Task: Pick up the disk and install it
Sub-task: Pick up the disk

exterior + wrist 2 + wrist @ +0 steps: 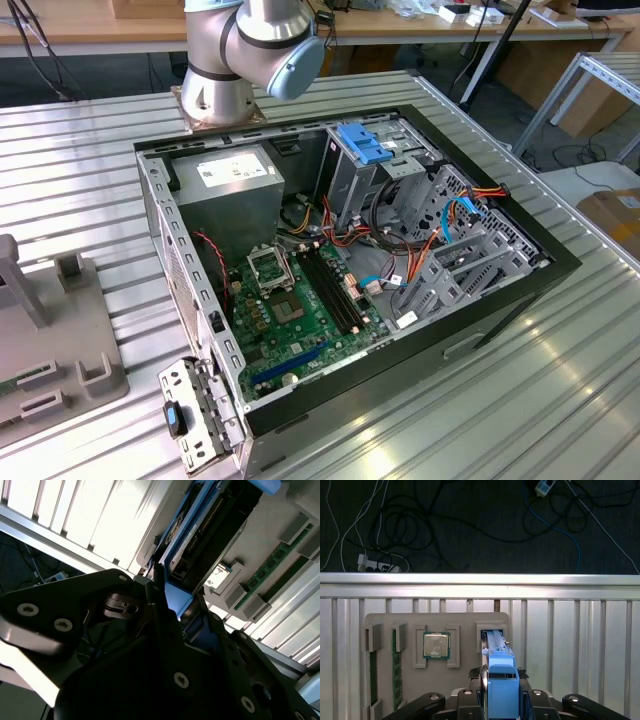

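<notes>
Tool (501,696): pinching the disk's blue end, a finger on each side.
Disk (498,675): on edge, far end in a grey tray (465,647) slot on the tabletop (570,645).

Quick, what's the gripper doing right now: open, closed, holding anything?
The gripper is closed on the disk, which stands in a slot of the grey holder.

Nothing printed can be read. The power supply (232,170) carries a white label, and the disk (200,530) a pale sticker, both illegible.
</notes>
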{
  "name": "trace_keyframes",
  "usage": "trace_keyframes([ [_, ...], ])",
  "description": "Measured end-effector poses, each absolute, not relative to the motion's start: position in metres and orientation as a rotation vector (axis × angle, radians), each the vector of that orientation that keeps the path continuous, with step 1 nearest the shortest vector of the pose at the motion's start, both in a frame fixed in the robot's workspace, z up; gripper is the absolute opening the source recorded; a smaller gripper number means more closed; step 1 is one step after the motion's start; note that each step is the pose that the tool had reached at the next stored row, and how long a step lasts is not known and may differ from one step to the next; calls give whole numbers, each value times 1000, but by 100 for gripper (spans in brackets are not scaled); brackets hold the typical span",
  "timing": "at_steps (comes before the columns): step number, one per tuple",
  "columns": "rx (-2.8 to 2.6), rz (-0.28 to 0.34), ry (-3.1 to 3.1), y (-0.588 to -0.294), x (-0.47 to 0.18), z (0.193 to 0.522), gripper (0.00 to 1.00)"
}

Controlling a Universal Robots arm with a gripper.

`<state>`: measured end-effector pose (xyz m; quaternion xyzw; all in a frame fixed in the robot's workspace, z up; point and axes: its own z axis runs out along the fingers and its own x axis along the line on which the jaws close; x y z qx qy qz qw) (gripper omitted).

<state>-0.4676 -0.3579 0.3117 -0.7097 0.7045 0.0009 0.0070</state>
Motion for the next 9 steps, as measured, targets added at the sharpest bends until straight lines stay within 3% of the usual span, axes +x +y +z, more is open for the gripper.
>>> trace_keyframes([
  [9, -2220, 3, 2204, -358, -468, 318, 37],
])
